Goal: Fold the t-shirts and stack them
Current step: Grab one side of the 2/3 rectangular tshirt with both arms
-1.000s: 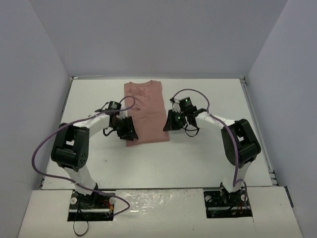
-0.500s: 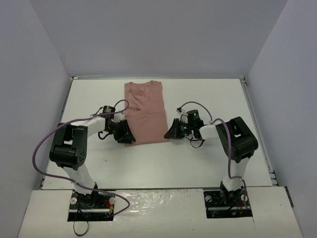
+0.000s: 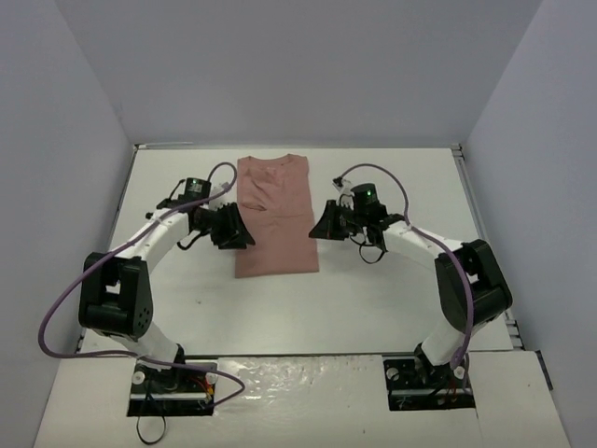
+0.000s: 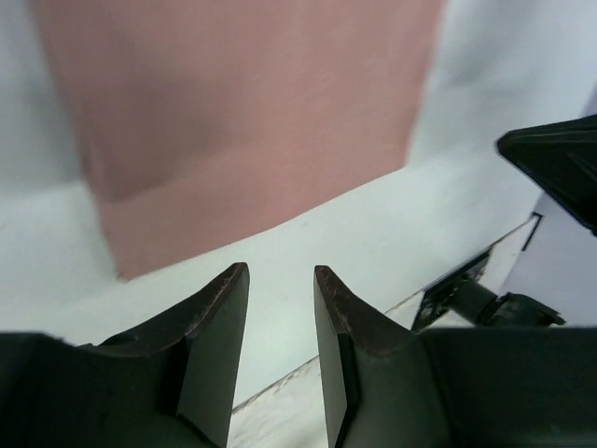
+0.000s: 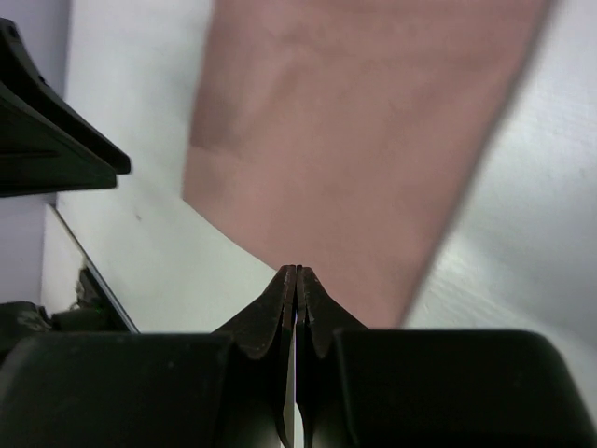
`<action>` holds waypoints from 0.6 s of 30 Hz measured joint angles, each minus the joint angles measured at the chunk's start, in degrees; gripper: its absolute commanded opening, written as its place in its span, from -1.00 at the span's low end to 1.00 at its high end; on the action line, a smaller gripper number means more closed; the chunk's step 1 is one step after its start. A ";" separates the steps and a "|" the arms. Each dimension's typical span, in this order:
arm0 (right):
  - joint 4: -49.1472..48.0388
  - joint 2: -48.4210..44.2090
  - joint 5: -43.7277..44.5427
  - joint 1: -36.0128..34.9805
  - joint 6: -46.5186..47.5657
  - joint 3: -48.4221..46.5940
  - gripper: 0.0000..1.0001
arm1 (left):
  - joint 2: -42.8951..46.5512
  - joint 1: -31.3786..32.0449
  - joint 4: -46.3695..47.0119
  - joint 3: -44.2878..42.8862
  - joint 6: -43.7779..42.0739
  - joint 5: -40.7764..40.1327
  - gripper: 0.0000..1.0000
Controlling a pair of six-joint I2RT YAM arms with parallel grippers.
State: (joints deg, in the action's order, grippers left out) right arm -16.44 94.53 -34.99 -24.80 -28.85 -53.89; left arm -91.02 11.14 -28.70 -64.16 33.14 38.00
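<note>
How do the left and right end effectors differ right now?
The left end effector has its jaws parted, with a gap between; the right end effector has its jaws pressed shut. The left sits by the left edge of the t-shirt, the right by its right edge. Both are black and show no cloth pinched.

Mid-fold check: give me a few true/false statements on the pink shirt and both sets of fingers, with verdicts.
1. The t-shirt lies flat on the table as one long narrow strip. True.
2. The right fingers pinch its fabric. False: they are shut on each other, no cloth between them.
3. The left fingers stand apart with nothing between them. True.
4. Both sets of fingers are at the t-shirt's left edge. False: one set is at each long edge.
5. A second t-shirt lies stacked beside it. False: only one t-shirt shows.
</note>
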 measured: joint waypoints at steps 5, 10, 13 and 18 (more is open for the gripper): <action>-0.77 4.27 -1.01 -0.54 -0.09 -8.01 -1.00 | -3.09 2.94 4.14 -5.44 1.57 3.17 -0.39; -2.65 14.49 -2.46 -0.79 -0.15 -9.63 -1.00 | -13.89 3.71 7.61 -5.73 2.12 2.81 -0.40; -4.57 19.03 -2.73 -0.65 -0.31 -7.07 -1.00 | -19.50 3.60 8.74 -4.18 2.66 2.44 -0.41; -11.24 18.45 -4.40 0.09 -0.66 -1.30 -1.00 | -17.84 3.25 11.46 -1.21 3.16 2.08 -0.44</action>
State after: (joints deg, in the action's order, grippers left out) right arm -27.67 112.99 -39.39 -24.70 -29.51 -55.19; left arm -108.87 14.39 -17.25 -65.37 36.30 40.08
